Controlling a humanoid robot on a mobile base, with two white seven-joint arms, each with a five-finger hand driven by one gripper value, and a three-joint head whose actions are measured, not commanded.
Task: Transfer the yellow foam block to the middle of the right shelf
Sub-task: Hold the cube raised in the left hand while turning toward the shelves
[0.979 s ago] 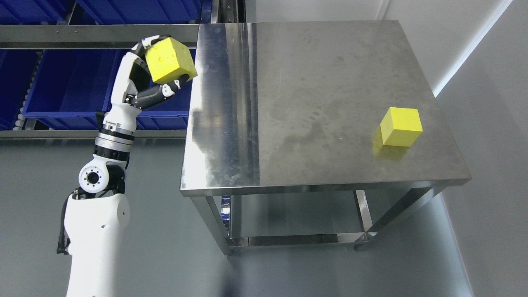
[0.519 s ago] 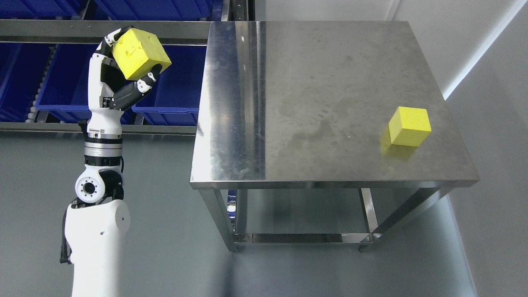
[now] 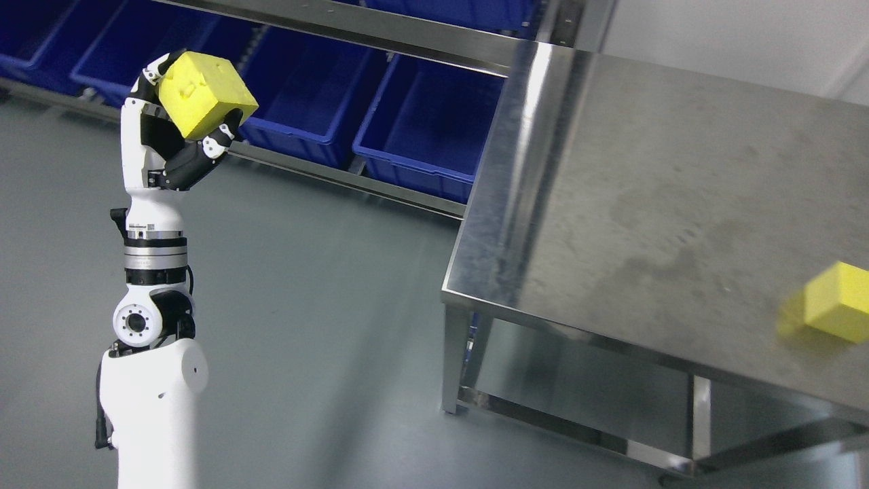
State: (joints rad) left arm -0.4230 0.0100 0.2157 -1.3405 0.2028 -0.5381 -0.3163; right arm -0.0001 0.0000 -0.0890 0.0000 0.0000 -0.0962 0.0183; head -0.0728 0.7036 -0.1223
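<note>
Nearest, at the lower left, the left arm (image 3: 151, 380) rises straight up from the bottom edge, white forearm below, metal wrist ring above. It is the only arm in view. Well to the right of the arm stands one steel table (image 3: 611, 224), its corner leg planted on the grey floor (image 3: 305, 285), with lower crossbars under the top. Open floor lies between the arm and the table; nothing stands between them.

There are two yellow foam pieces. The second yellow block (image 3: 836, 311) sits on the table top close to its right front edge, partly blurred, so its exact outline is hard to judge. The yellow foam block (image 3: 206, 94) is held high at the top of the arm, well left of the table and clear of it, tilted on a corner. The left hand (image 3: 178, 132) is closed around it, black-and-white fingers (image 3: 216, 141) pressing its lower side and others hooked over its upper left edge.

Beyond the table's left edge runs a metal shelf rack (image 3: 353, 27) with blue bins (image 3: 421, 129) in a row; about four show on the lower level, and what can be seen of their insides looks bare. The held block hangs in front of this row.
</note>
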